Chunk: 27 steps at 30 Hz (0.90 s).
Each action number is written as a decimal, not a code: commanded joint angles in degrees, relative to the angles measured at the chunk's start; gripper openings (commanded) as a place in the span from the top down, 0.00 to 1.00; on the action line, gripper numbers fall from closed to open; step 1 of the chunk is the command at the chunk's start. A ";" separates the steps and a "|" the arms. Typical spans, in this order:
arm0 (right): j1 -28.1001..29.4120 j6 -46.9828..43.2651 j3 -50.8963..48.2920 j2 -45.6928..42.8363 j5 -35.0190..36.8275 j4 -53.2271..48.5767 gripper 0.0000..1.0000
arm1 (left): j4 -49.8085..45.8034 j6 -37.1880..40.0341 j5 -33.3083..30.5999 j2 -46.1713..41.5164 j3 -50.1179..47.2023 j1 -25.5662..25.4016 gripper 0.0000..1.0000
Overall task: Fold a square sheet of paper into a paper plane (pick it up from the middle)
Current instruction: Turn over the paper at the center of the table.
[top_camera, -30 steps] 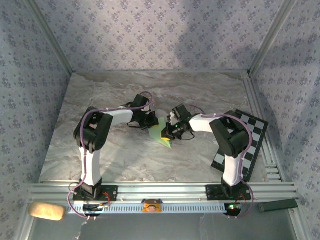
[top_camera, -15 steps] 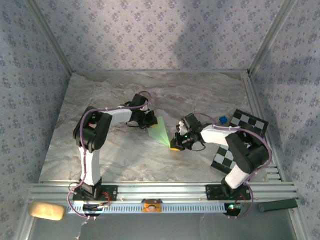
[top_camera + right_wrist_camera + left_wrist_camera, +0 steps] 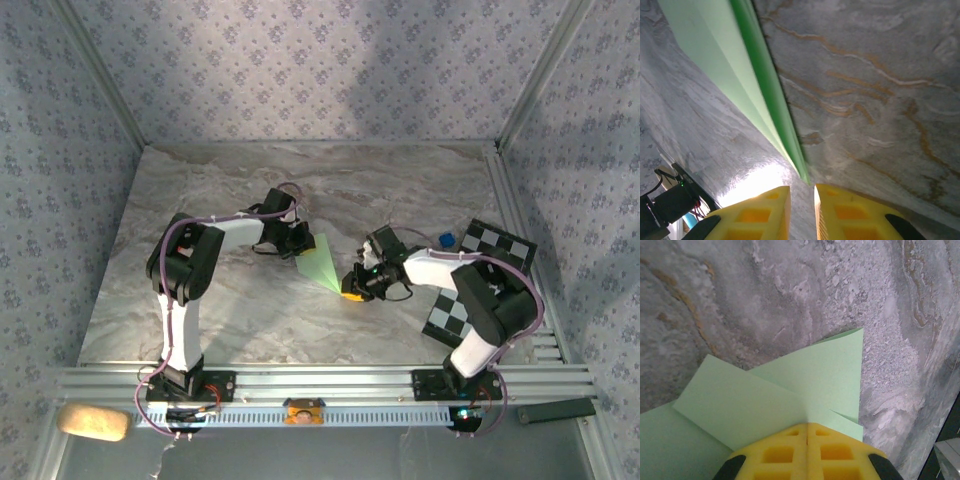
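The paper plane (image 3: 318, 263) lies out in the middle of the marbled table (image 3: 250, 320), between the two grippers, with its wide tail toward the left arm and its sharp tip pointing toward the near right. The left gripper (image 3: 299, 243) has the tail end. In the left wrist view its yellow fingers (image 3: 835, 455) are pressed tight together on the folded green layers, whose flaps fan out flat over the table just ahead of them. The right gripper (image 3: 350, 293) sits low at the tip end of the plane. In the right wrist view its two yellow fingers (image 3: 760, 212) stand a narrow gap apart with only bare table between them. The tip of the plane ends just ahead of that gap, close to the fingertips and not between them. A black-and-white checkered board (image 3: 490, 270) lies well off to the right, by the right arm's elbow.
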 commanded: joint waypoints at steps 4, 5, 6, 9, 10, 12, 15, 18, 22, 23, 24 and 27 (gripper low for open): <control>0.11 1.51 0.91 2.21 -0.51 -0.65 0.79 | -2.14 0.51 -1.31 0.44 -1.67 0.40 0.97; 0.06 1.67 0.98 2.38 -0.51 -0.25 0.78 | -2.09 0.50 -1.31 0.36 -1.64 0.43 0.97; 0.11 1.86 1.04 2.57 -0.68 0.05 0.78 | -2.04 0.36 -1.33 0.36 -1.64 0.43 0.97; 0.19 2.46 1.76 3.10 -1.72 1.28 0.78 | -2.04 0.27 -1.18 0.49 -1.52 0.38 0.97; 0.20 2.67 2.03 3.24 -2.01 1.68 0.78 | -1.89 0.20 -1.13 0.45 -1.52 0.42 0.97; 0.17 2.85 2.69 3.59 -2.23 1.84 0.78 | -1.89 0.17 -1.09 0.44 -1.47 0.44 0.97; 0.22 3.01 3.69 4.20 -2.76 2.38 0.78 | -1.83 0.11 -0.98 0.44 -1.52 0.44 0.97; 0.37 3.03 4.62 4.59 -2.91 2.24 0.78 | -1.88 0.08 -0.98 0.27 -1.65 0.37 0.97; 0.35 3.02 4.94 4.73 -2.38 2.34 0.78 | -1.75 0.07 -0.88 0.24 -1.80 0.42 0.97; 0.31 3.01 4.94 4.69 -2.46 2.43 0.78 | -1.73 0.00 -0.82 0.18 -1.86 0.45 0.97; 0.23 2.99 4.96 4.69 -2.46 2.67 0.78 | -1.70 -0.08 -0.89 0.18 -1.87 0.44 0.97; 0.28 3.36 4.98 4.55 -2.49 3.90 0.78 | -1.53 -0.04 -0.72 0.09 -1.90 0.36 0.97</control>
